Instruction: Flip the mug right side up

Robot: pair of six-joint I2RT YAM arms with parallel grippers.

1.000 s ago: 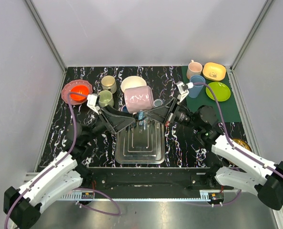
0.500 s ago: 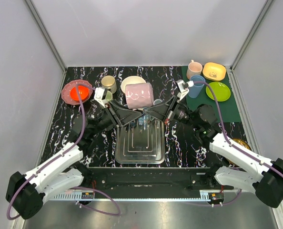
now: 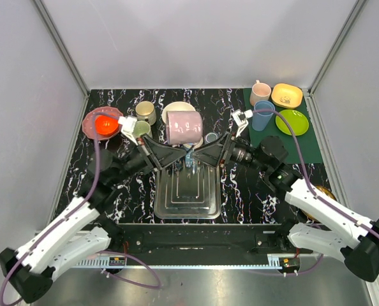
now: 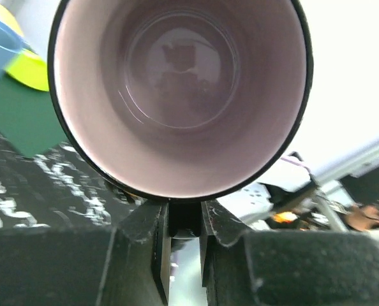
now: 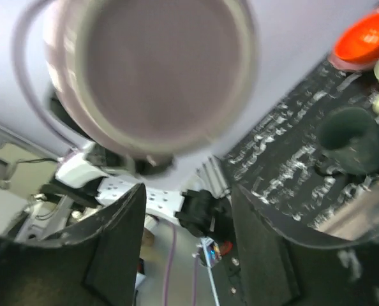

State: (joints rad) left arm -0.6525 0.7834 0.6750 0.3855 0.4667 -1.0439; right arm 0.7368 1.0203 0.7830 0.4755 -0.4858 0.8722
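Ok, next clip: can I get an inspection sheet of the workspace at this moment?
Surface: black marbled table; green mat at the far right; metal tray in the middle.
Job's things: pink mug held off the table between the arms, on its side, mouth facing the left wrist camera; not yet upright.
Clutter: red bowl on a pink plate, two pale mugs, white bowl; on the mat, pink cup, blue cup, yellow dish, green plate.
Grippers: left gripper shut on the mug just under its rim; right gripper open, below the mug's base.
Cables: purple cable along the left arm, another along the right.
Surroundings: grey walls; a metal frame, cables and other equipment seen beyond them.
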